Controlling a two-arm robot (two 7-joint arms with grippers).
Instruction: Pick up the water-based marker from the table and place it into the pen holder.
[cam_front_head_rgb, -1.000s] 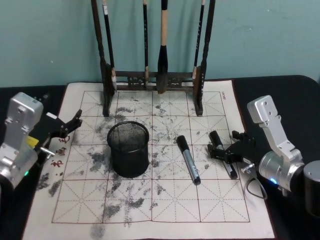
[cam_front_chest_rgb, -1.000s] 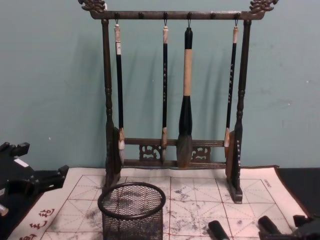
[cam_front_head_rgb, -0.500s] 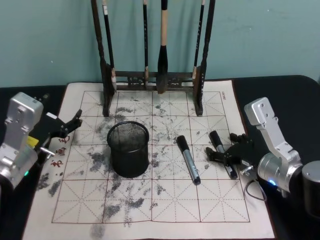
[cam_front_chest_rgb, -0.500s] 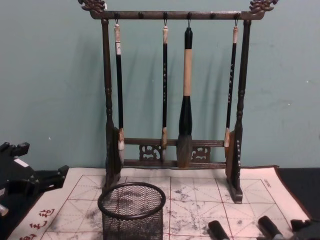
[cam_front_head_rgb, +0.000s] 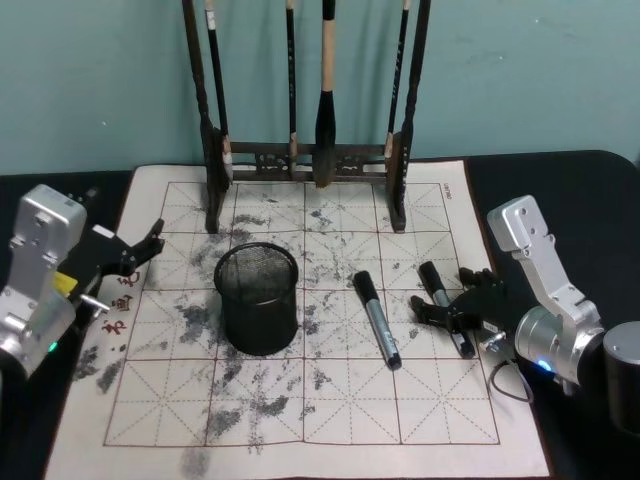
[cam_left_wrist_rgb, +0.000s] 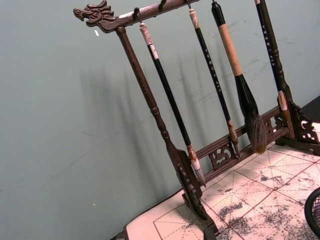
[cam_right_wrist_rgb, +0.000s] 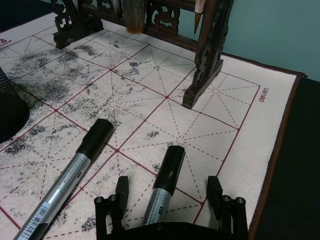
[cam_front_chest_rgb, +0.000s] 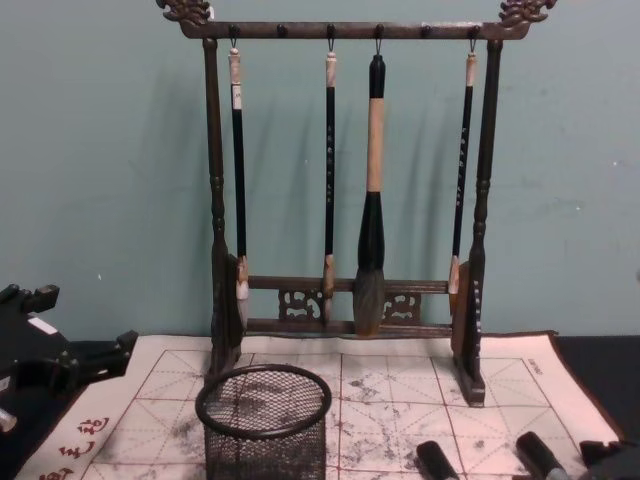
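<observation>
Chest view: marker (cam_front_chest_rgb: 534, 452) cut off below

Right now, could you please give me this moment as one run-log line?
right gripper: open, straddling right marker | left gripper: parked, left edge | other marker: on table | pen holder: upright

a red "deli" mark (cam_right_wrist_rgb: 263, 94) stands on the mat (cam_right_wrist_rgb: 220, 120) by its far right corner, running along the edge. red chinese characters (cam_front_chest_rgb: 88, 432) stand on the mat's left margin, too small to read. the left marker (cam_right_wrist_rgb: 70, 175) and right marker (cam_right_wrist_rgb: 161, 195) carry fine dark print, unreadable.
</observation>
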